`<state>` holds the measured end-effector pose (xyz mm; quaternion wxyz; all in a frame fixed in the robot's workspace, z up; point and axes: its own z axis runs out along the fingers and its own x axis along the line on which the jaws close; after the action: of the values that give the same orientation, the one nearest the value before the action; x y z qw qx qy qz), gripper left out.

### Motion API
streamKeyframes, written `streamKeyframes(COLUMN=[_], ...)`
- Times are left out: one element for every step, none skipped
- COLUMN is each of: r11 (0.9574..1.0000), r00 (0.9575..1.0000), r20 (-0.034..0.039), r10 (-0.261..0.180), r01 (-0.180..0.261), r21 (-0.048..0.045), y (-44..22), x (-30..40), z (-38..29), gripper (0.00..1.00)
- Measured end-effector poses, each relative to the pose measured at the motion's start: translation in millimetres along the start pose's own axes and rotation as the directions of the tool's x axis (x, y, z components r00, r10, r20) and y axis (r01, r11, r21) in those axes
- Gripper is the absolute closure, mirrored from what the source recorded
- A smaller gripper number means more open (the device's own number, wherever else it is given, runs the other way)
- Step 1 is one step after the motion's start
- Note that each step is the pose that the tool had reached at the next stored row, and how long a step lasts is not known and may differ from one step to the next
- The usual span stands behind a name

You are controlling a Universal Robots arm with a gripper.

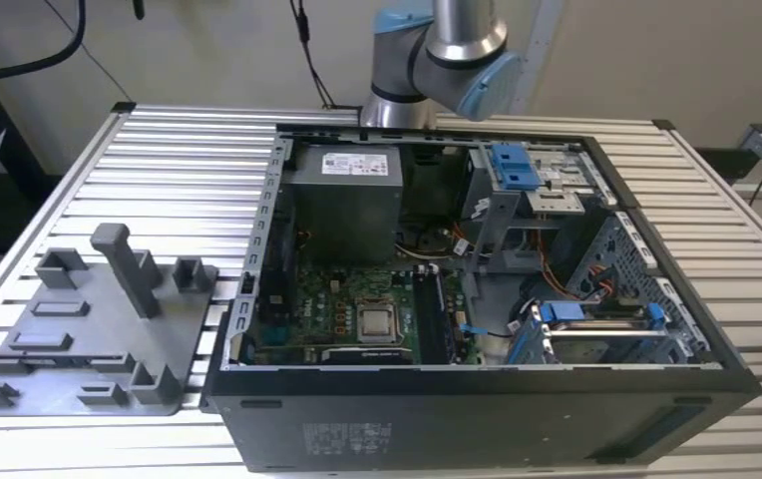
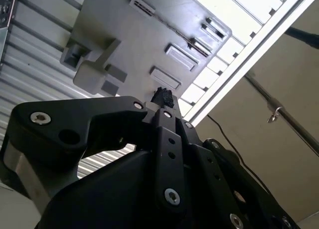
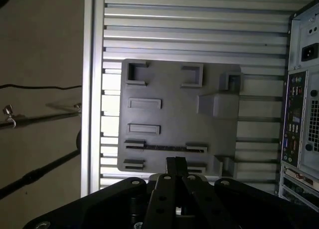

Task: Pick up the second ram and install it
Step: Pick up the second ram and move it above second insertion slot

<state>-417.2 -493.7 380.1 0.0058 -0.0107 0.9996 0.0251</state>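
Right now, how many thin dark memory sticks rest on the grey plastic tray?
1: the thin dark memory stick stands on edge on the grey plastic tray, in the first wrist view; the black gripper may hide another.

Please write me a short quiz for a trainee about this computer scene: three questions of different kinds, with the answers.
1. True or false: the computer case is open, so the green board inside can be seen.
2. Multiple choice: in the first wrist view, the memory stick lies (A) on the green board, (B) in the grey tray, (C) on top of the case.
3. Fill in: the grey tray stands on the exterior view's ____ of the case.
Key: 1 true; 2 B; 3 left.
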Motion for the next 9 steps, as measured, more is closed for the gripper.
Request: streamKeyframes(r11=[1.0000, 1.0000, 1.0000, 0.9999, 0.9998, 0.9996, 0.9992, 0.9985, 0.9976], r00=[1.0000, 1.0000, 1.0000, 0.9999, 0.9998, 0.9996, 0.9992, 0.9985, 0.9976], r20=[0.0000, -0.0001, -0.0003, -0.0006, -0.0010, -0.0014, -0.0021, -0.0027, -0.0035], r10=[0.000, -0.002, -0.005, -0.012, -0.019, -0.029, -0.041, -0.055, -0.069], r01=[0.000, 0.002, 0.005, 0.012, 0.019, 0.029, 0.041, 0.055, 0.069], r21=[-0.0001, 0.0000, 0.0000, -0.0001, -0.0002, -0.0004, -0.0005, -0.0007, -0.0009], y=[0.0, 0.0, 0.0, 0.1, 0.1, 0.1, 0.1, 0.1, 0.1], x=[0.0, 0.0, 0.0, 0.0, 0.0, 0.1, 0.1, 0.1, 0.0], z=[0.0, 0.0, -0.1, 0.0, 0.0, 0.0, 0.0, 0.0, 0.0], gripper=[0.89, 0.89, 0.89, 0.89, 0.89, 0.89, 0.89, 0.89, 0.89])
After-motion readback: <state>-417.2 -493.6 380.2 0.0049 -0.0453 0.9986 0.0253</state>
